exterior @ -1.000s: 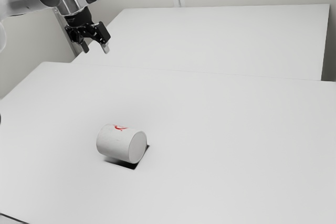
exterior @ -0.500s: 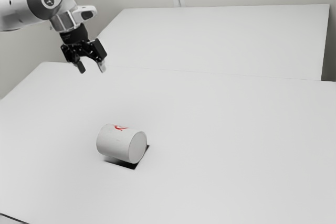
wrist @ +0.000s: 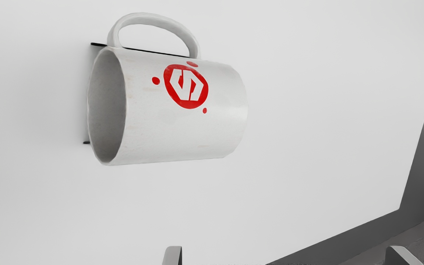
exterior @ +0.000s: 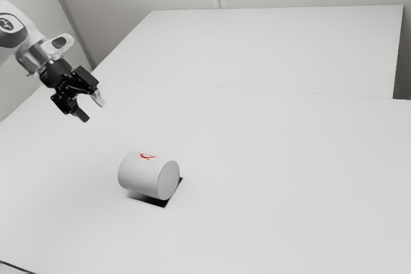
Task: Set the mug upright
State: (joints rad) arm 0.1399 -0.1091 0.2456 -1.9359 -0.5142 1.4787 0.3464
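Wide open, my black two-finger claw (exterior: pixel 92 110) grips nothing.
Toward five o'clock from it, exterior view, the white, cylindrical, ceramic-looking mug (exterior: pixel 149 176) lies sideways, well apart.

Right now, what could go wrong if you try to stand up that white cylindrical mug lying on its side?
The white cylindrical mug rests on its curved side, so an off-centre nudge might roll it along the white table. Its looped white handle juts out and could snag or block a turn upright. My open black two-fingered tool is still clear of it, so a misjudged approach may miss.
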